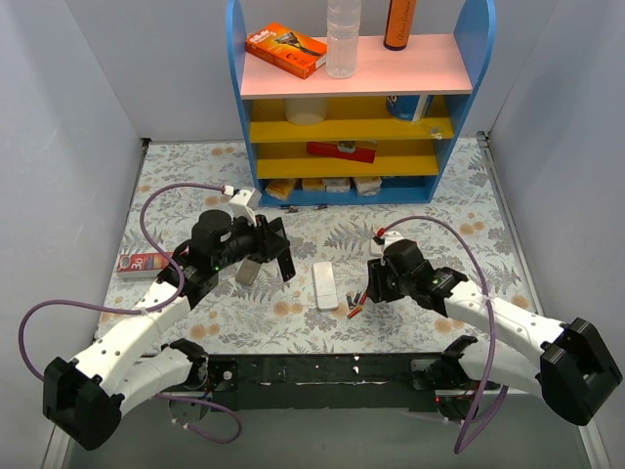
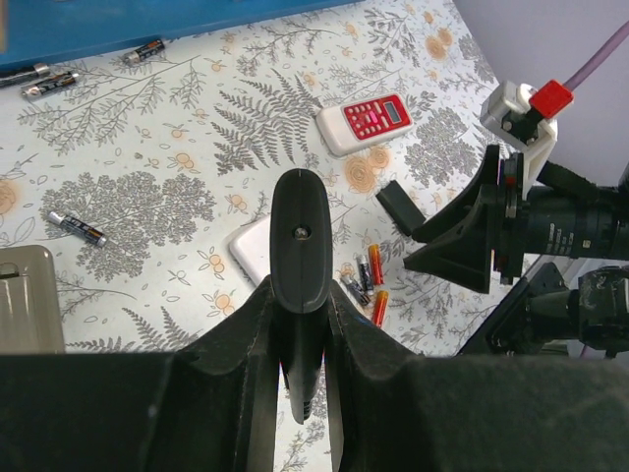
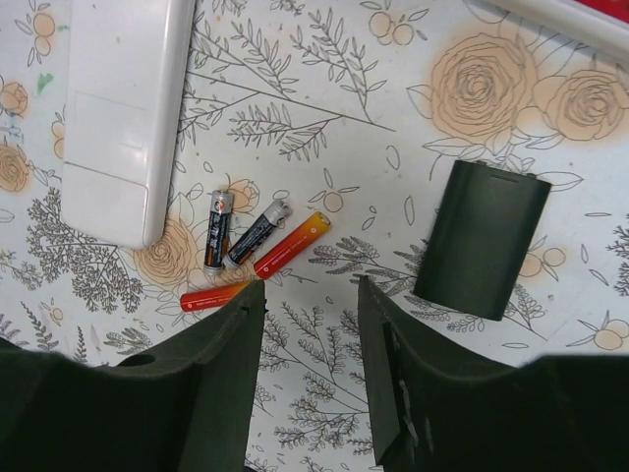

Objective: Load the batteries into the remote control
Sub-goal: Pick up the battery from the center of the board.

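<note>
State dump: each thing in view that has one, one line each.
remote control: back up, battery cover shut
batteries: four lying loose beside it, none loaded
right end effector: open, empty, by the batteries
left end effector: black oblong piece between its jaws, grip unclear
red-button remote: face up

Grips a dark oblong piece (image 2: 300, 236) with a rounded end between the left fingers (image 2: 246, 334), hiding part of the white remote control (image 2: 252, 254) on the floral worktop (image 2: 147, 187). Shows four batteries (image 2: 374, 267) bunched just right of that remote, near the spread fingers of the right gripper (image 2: 401, 231). Has a white remote with red buttons (image 2: 366, 123) toward the far right corner and loose cells (image 2: 142, 49) by the far edge.
</note>
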Tool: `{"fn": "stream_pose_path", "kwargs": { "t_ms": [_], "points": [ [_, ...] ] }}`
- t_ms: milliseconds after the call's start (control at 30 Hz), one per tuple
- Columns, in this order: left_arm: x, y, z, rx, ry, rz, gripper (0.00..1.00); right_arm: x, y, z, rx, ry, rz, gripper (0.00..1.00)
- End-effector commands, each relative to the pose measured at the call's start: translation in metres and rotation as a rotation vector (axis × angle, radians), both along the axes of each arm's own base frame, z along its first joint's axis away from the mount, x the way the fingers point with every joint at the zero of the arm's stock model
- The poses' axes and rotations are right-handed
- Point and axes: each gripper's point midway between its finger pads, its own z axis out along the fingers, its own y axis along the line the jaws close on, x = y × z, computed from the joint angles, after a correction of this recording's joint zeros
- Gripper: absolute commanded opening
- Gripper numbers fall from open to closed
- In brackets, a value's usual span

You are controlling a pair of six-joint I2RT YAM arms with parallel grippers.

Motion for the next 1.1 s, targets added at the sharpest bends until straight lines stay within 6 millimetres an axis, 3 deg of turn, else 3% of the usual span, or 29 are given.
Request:
{"fn": "stream_pose_path", "kwargs": {
  "t_ms": [0,300,500,633,1067],
  "points": [
    [0.007,0.011,0.003,0.024,-0.047,0.029,0.00,0.004,0.016,0.013,-0.015,-0.046,0.078,0.49],
    [0.017,0.025,0.001,0.049,-0.049,0.110,0.00,0.000,0.037,0.020,-0.059,-0.001,0.213,0.47],
    [0.017,0.026,0.001,0.046,-0.048,0.113,0.00,0.008,0.055,0.022,-0.084,0.042,0.226,0.37],
    [0.016,0.027,0.002,0.047,-0.052,0.120,0.00,0.010,0.061,0.014,-0.111,0.102,0.215,0.32],
    [0.014,0.028,0.004,0.040,-0.058,0.118,0.00,0.003,0.074,-0.014,-0.137,0.226,0.213,0.28]
  ]
}}
